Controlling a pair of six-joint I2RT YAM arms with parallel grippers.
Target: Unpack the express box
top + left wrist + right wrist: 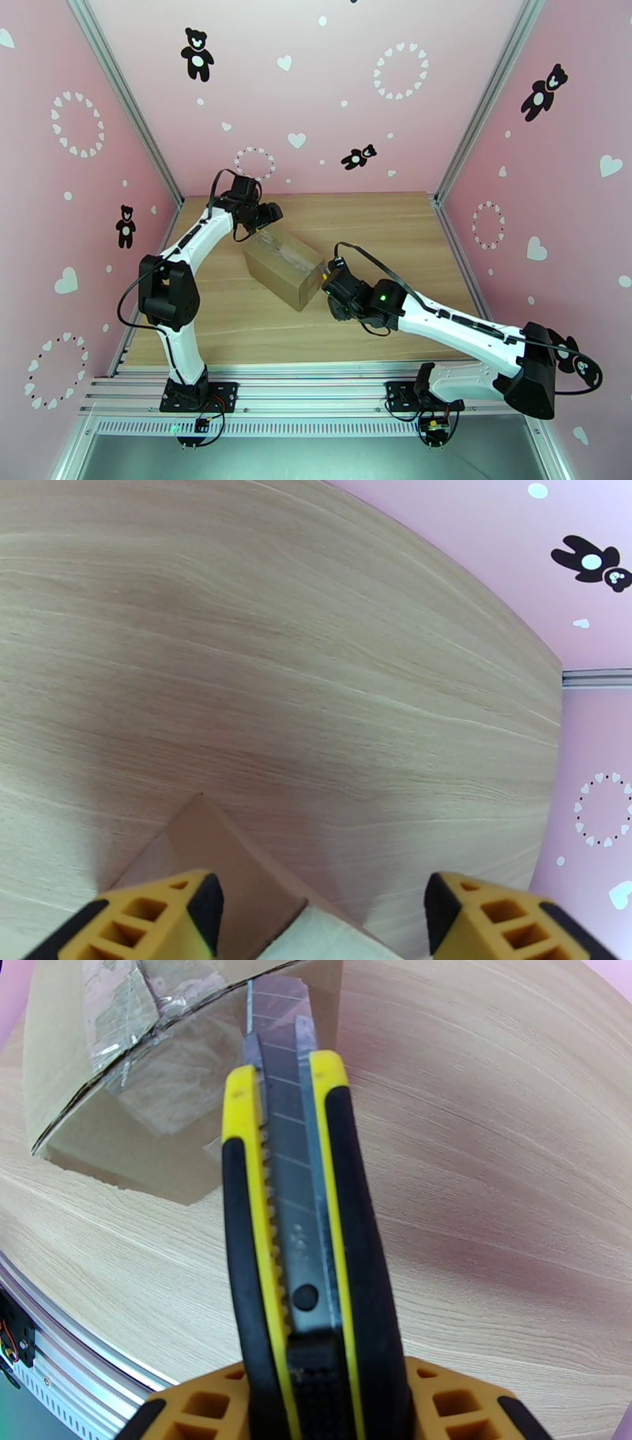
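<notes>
The express box (283,267), a brown carton with shiny clear tape on top, lies at an angle in the middle of the wooden table. My left gripper (269,215) hovers at its far left corner, open. In the left wrist view the yellow fingers (162,914) stand wide apart with the box corner (207,851) between them. My right gripper (329,286) is at the box's right end, shut on a yellow and black utility knife (292,1220). The knife's blade tip (251,1015) reaches the taped end of the box (118,1078).
The wooden table (395,237) is bordered by pink walls on three sides and an aluminium rail (316,387) at the near edge, where both arm bases are bolted. Bare wood lies behind and to the right of the box.
</notes>
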